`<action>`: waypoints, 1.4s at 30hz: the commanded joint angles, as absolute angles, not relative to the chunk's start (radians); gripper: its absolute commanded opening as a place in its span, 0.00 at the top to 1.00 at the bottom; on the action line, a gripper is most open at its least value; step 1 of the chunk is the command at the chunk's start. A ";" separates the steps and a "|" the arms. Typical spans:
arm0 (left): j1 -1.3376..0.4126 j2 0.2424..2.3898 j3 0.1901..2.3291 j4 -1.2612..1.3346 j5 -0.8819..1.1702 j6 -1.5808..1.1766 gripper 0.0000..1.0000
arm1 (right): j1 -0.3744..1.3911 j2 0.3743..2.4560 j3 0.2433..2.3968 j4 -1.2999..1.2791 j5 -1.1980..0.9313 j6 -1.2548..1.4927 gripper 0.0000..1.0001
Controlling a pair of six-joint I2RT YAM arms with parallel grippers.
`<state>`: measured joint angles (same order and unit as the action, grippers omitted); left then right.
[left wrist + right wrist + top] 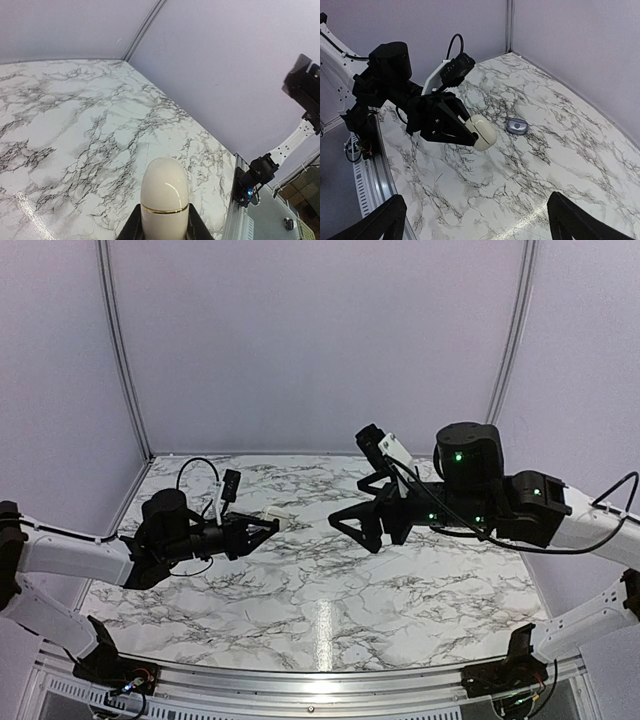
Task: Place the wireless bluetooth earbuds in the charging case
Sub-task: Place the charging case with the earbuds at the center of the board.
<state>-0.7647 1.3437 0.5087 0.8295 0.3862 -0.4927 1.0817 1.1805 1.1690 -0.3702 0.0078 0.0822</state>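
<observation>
The charging case (165, 192) is a cream-white oval pebble with a thin gold seam, and its lid is closed. My left gripper (165, 226) is shut on its near end and holds it above the marble table (75, 125), with the rounded end pointing away. In the right wrist view the case (484, 132) sticks out of the left gripper (472, 139). In the top view the case (279, 522) sits at the tips of the left gripper (268, 528). My right gripper (362, 531) hangs open and empty to its right, its fingers (392, 212) wide apart. The earbuds are out of view.
A small lavender-grey oval thing with a dark centre (517, 126) lies on the table beyond the held case. Pale walls close the back and sides. A metal rail (235, 210) runs along the table's near edge by the right arm's base (260, 172).
</observation>
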 commanded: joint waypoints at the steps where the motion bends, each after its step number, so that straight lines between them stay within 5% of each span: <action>1: -0.747 1.474 0.609 0.702 0.329 -0.544 0.96 | 1.072 1.114 1.102 -0.255 0.133 0.133 0.01; 26: -0.637 2.038 1.019 0.441 0.229 -0.703 0.73 | 0.845 1.216 1.031 -0.279 -0.061 0.278 0.02; 31: -0.621 2.052 1.043 0.376 0.220 -0.714 0.48 | 0.825 1.269 1.044 -0.305 -0.058 0.291 0.01; 36: -0.621 2.004 1.048 0.290 0.187 -0.680 0.05 | 0.779 1.272 1.020 -0.256 -0.107 0.313 0.02; 42: -0.623 1.819 1.023 0.187 0.161 -0.604 0.01 | 0.716 1.270 0.985 -0.216 -0.161 0.332 0.01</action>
<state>-0.6254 1.9488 1.0348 0.3313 0.1963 -0.6727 0.7525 1.2789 1.0023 -0.2611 -0.1108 0.3038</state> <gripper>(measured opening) 0.989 0.985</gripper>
